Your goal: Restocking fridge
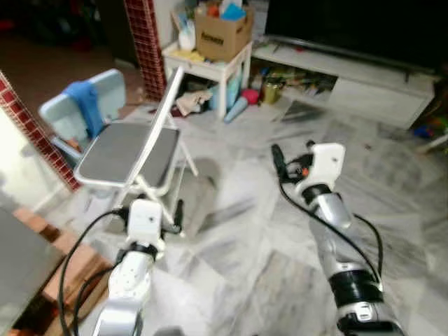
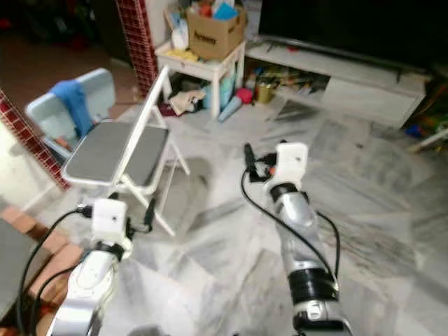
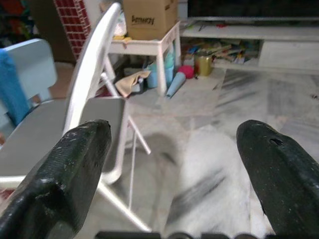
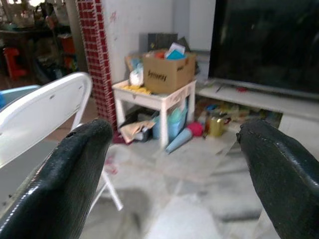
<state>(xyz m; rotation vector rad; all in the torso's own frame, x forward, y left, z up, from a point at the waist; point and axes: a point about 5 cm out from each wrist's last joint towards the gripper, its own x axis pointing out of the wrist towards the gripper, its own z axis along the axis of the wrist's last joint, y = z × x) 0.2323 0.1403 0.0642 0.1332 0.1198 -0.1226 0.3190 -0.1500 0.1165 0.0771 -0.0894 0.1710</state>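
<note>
**Living room transit, no fridge in sight**

Marble floor (image 1: 238, 259) all round, nothing carried. Left gripper (image 3: 169, 149) near-left, fingers spread, empty; right gripper (image 4: 174, 149) further forward on the right, also spread and empty. Both look held out in front for walking, not reaching. Folding chair (image 1: 129, 154) just ahead of the left arm. Far: small white table (image 1: 210, 66) with cardboard box (image 1: 222, 31), long TV bench (image 1: 350, 73) to its right. Can't place fridge or stock.

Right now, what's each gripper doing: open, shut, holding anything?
Left gripper: open, holding nothing, beside the folding chair.
Right gripper: open, holding nothing, raised above the marble floor.
</note>
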